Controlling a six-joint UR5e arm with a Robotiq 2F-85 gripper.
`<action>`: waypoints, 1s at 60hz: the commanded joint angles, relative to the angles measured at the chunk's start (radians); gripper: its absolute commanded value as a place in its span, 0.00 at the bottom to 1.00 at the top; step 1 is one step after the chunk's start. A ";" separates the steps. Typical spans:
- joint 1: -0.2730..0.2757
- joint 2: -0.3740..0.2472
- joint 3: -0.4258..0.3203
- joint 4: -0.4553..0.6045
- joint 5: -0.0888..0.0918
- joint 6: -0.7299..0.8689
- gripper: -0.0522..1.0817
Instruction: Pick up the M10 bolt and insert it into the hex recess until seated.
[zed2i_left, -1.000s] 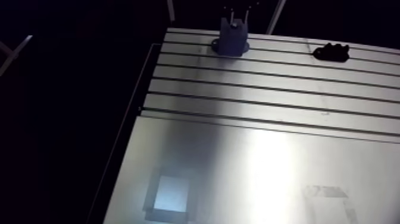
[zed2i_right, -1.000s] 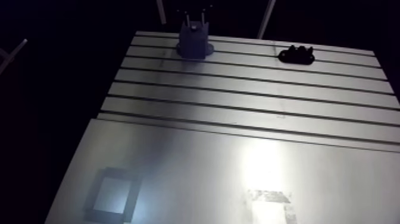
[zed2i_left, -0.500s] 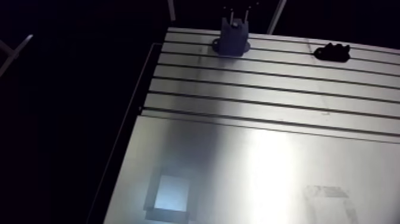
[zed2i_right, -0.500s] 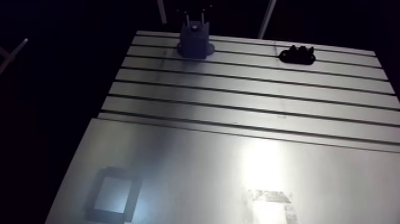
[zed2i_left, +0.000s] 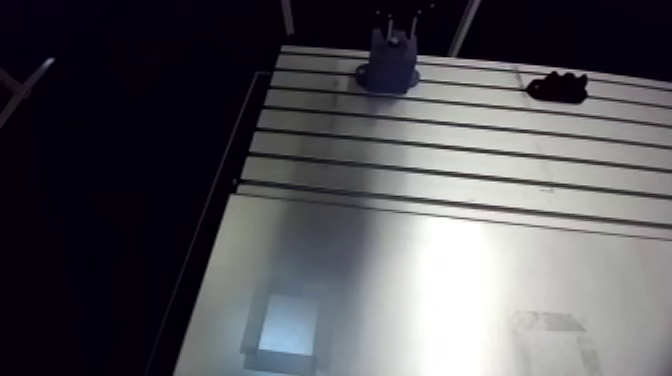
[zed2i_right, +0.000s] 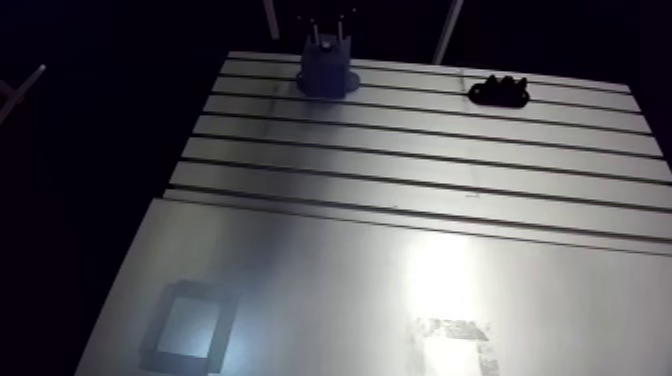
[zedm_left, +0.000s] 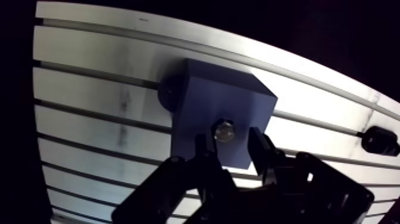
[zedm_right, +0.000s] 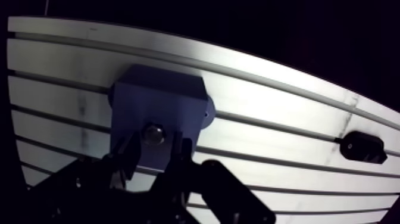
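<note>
M10 bolt (zedm_left: 224, 130) in blue block (zedm_left: 223, 95), shank unseen

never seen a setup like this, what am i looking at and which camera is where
It is one robot arm at a slotted aluminium table. The arm view comes from a camera on the arm's upper link; the wrist view from one on the wrist, looking down past the tool. On the table stand a blue block and, off to one side, a small black part. A shiny bolt sits at the block's top face, right at the tool. Whether the tool grips it cannot be told.
</note>
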 joint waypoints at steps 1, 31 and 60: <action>0.001 0.001 0.000 0.000 0.000 0.000 0.55; 0.002 0.002 0.000 0.000 0.000 0.000 0.56; 0.001 0.004 0.000 0.000 0.001 0.000 0.56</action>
